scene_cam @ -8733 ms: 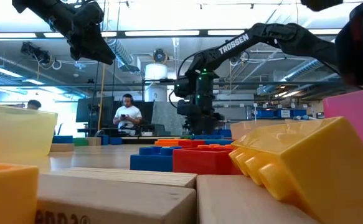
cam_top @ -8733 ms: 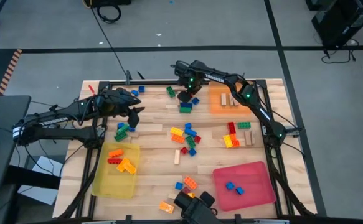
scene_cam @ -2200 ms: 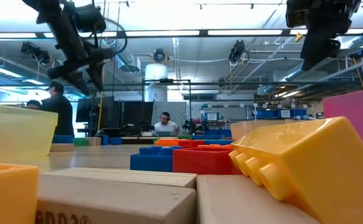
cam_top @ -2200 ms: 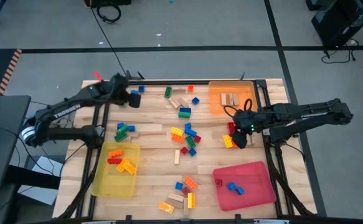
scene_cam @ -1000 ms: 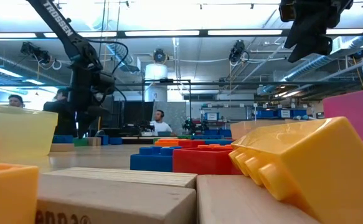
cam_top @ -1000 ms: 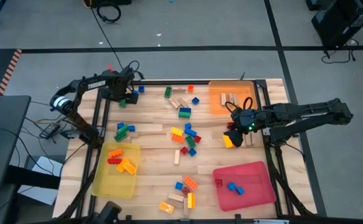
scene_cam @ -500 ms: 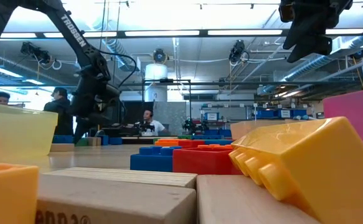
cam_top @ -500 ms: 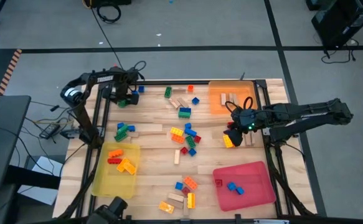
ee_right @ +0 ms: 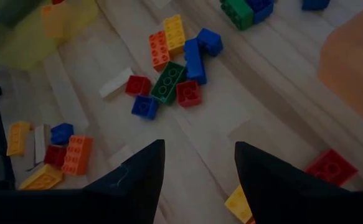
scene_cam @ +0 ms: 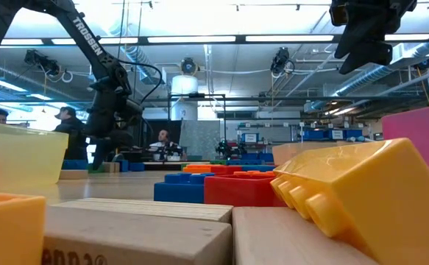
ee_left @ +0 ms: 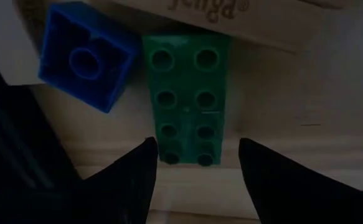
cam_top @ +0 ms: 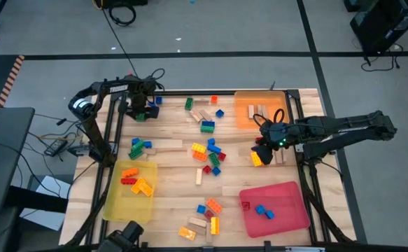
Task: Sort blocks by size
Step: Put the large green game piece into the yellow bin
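Blocks (cam_top: pixel 208 152) scattered over the pale wooden desk (cam_top: pixel 172 189): glossy studded plastic in red, blue, green, yellow and orange, mixed with plain tan wooden bars. Largest cluster near the middle, smaller groups toward 6 o'clock and 9 o'clock. Few already sorted: orange and yellow ones in the yellow tray (cam_top: pixel 113 203) at 8 o'clock, two blue in the red tray (cam_top: pixel 287 210) at 4 o'clock, tan bars in the orange tray (cam_top: pixel 249 105) at 1 o'clock.

Green brick (ee_left: pixel 187 96) at the desk's 11 o'clock corner, directly under the left gripper (ee_left: pixel 197 165): rectangular, two studs wide and four long, smooth, studs up, long axis running straight away from the fingers. Small square blue brick (ee_left: pixel 84 59) just beside it, slightly turned; printed wooden bar (ee_left: pixel 249 18) lying crosswise, against its far end. Left gripper spread wide, fingers (ee_left: pixel 137 171) straddling the brick's near end, no contact visible.

Right gripper (ee_right: pixel 197 168) raised above the 3 o'clock side, fingers parted, holding nothing, near a red brick (ee_right: pixel 330 167) and a yellow one (ee_right: pixel 240 205).
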Controlling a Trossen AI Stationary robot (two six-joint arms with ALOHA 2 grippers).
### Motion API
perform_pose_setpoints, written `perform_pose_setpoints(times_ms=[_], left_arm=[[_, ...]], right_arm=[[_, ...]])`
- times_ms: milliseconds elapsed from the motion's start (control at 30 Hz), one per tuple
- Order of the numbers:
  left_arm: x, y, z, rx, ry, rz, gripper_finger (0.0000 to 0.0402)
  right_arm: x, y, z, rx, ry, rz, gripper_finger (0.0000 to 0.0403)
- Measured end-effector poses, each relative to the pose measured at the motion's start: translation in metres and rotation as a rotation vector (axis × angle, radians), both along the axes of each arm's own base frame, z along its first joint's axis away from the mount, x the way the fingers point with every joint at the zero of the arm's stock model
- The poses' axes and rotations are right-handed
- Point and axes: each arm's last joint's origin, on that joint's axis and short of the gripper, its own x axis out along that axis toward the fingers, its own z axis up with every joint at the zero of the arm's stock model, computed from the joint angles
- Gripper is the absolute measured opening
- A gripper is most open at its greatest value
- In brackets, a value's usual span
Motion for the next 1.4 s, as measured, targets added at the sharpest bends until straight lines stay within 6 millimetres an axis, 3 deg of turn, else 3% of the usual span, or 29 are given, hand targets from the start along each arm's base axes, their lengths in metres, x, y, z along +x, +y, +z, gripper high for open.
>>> perform_pose_setpoints(times_ms=[433,767,1000,1233,1400], left_arm=[[0.003,0.005,-0.001,0.066,-0.007,0.052,0.0227],[0.005,-0.002,-0.003,0.048,0.021,0.031,0.0137],[0.012,-0.009,0.000,0.056,0.017,0.001,0.0136],[0.016,-0.026,0.030,0.128,-0.010,-0.013,0.0142],[0.021,-0.049,0.060,0.194,-0.068,-0.069,0.0142]], right_arm=[[0.000,0.000,0.000,-0.026,0.006,0.018,0.0208],[-0.001,0.000,0.000,-0.033,0.011,0.027,0.0204],[-0.001,0.000,0.000,-0.045,0.013,0.040,0.0204],[0.000,0.000,0.001,-0.059,0.004,0.058,0.0204],[0.000,-0.003,0.001,-0.076,0.007,0.065,0.0204]])
